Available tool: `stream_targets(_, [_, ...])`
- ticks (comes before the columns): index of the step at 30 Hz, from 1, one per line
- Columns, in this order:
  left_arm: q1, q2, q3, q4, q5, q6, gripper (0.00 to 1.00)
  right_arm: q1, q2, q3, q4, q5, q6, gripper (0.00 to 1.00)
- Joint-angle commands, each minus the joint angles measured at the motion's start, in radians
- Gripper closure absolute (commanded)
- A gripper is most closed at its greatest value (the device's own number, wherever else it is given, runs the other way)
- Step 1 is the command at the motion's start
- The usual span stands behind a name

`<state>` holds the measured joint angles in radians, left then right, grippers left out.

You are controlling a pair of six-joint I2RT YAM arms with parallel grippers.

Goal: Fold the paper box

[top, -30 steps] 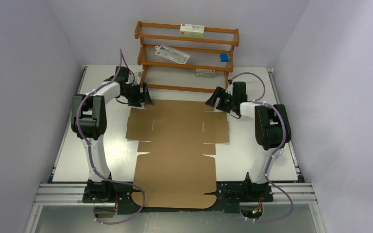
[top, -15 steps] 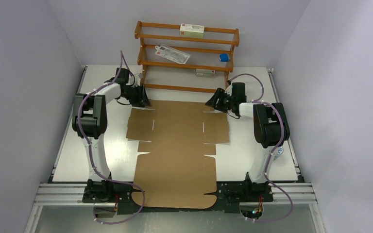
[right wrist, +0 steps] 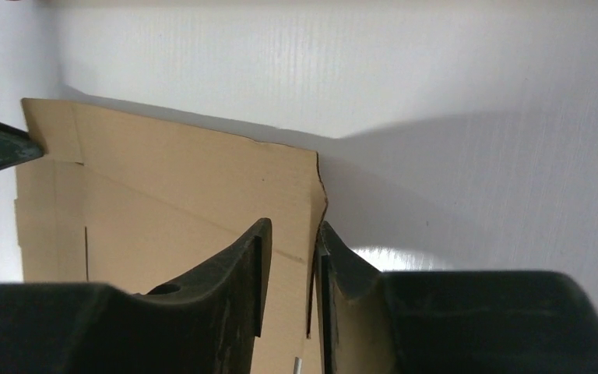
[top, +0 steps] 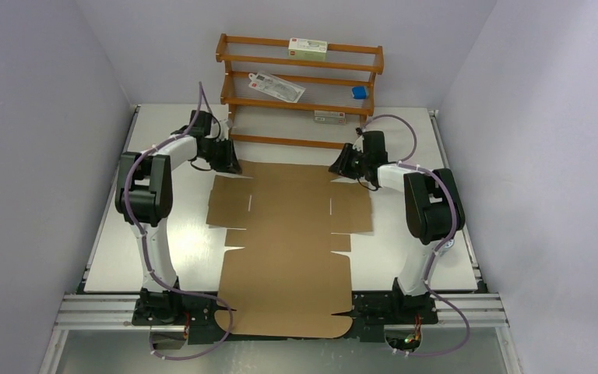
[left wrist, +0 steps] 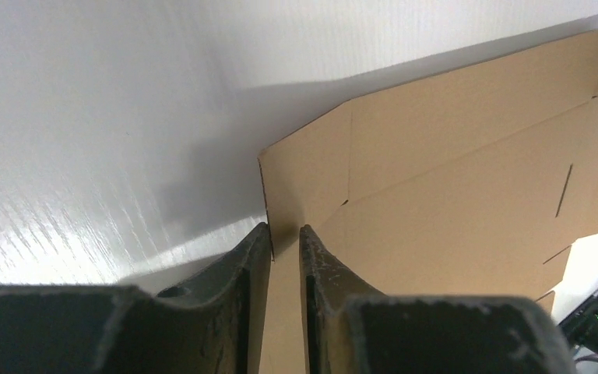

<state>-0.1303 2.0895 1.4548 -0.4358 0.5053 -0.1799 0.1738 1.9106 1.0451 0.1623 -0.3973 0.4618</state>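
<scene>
The paper box (top: 288,234) lies as a flat brown cardboard sheet down the middle of the table, its near end hanging over the front rail. My left gripper (top: 230,162) is at the sheet's far left corner. In the left wrist view its jaws (left wrist: 284,230) stand a narrow gap apart, with the cardboard (left wrist: 452,171) edge against the left finger. My right gripper (top: 341,165) is at the far right corner. Its jaws (right wrist: 294,226) are a little wider apart, and the cardboard (right wrist: 171,195) edge rests against the right finger.
An orange-brown wooden rack (top: 300,89) stands just behind the sheet's far edge, close to both grippers. It holds small white cartons (top: 307,49) and a blue item (top: 359,92). White walls enclose the table on three sides.
Both grippers have narrowed their jaws around the sheet's far corners and edged inward. The cardboard has shifted slightly to the right and toward the near edge.
</scene>
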Motion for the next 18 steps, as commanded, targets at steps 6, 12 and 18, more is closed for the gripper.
stream_targets(6, [-0.116,-0.158,-0.056,0.041,-0.251,0.004,0.81,0.143,-0.113,0.049,-0.158,0.382,-0.11,0.81])
stream_targets(12, [-0.195,-0.238,-0.104,0.085,-0.424,-0.022,0.83,0.23,-0.123,0.072,-0.235,0.628,-0.149,0.85])
stream_targets(18, [-0.259,-0.326,-0.172,0.154,-0.574,-0.072,0.82,0.293,-0.111,0.12,-0.268,0.793,-0.168,0.89])
